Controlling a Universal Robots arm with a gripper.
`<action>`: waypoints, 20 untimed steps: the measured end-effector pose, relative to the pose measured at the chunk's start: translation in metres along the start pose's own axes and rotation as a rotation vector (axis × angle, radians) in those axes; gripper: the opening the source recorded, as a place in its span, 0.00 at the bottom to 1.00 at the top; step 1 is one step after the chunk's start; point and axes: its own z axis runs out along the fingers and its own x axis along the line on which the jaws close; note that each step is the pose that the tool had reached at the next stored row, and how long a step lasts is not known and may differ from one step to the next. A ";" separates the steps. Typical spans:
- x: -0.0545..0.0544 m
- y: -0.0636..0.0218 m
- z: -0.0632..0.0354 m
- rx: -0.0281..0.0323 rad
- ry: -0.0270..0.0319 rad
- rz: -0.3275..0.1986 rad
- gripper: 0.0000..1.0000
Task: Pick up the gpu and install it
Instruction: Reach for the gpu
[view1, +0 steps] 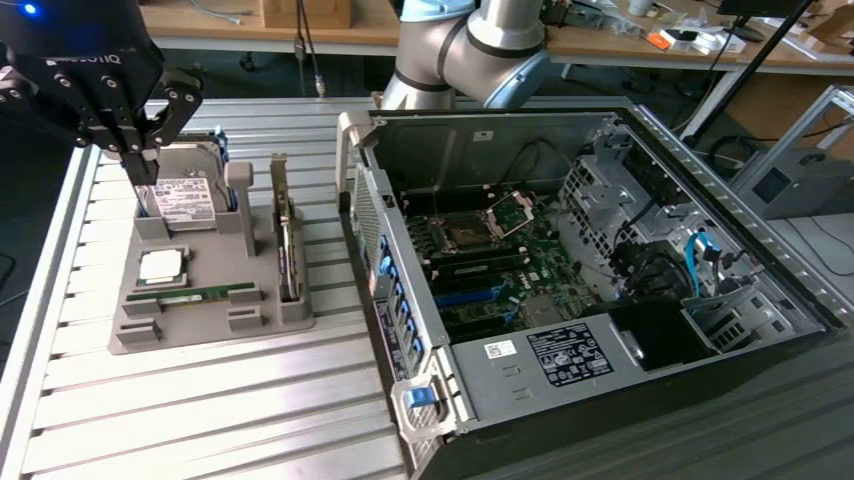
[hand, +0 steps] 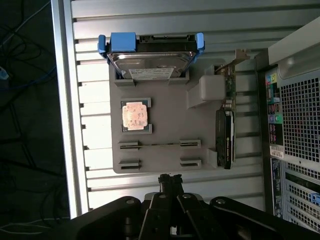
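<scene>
Exterior view: the gripper (view1: 138, 165) is hanging with fingers pressed together, gripping nothing, its tips overlapping the hard drive (view1: 187, 195), probably above it. The gpu (view1: 284, 245) is standing edge-on in the gray fixture (view1: 200, 330), its face hidden.

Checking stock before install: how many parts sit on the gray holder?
4: hard drive at one end, chip beside it, memory stick past the chip, gpu on edge beside the case.

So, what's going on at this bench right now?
A robot arm is working beside an open computer case. Its gripper, fingers shut and holding nothing, hangs near the grey parts tray. The gpu stands on edge in its tray slot, not yet picked up.
</scene>
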 end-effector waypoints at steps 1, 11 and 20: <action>0.000 0.0000 0.0000 0.0000 0.0000 0.000 0.11; -0.011 0.0009 0.0009 0.0002 0.0000 0.000 0.11; -0.035 0.0026 0.0023 0.0019 0.0001 0.000 0.11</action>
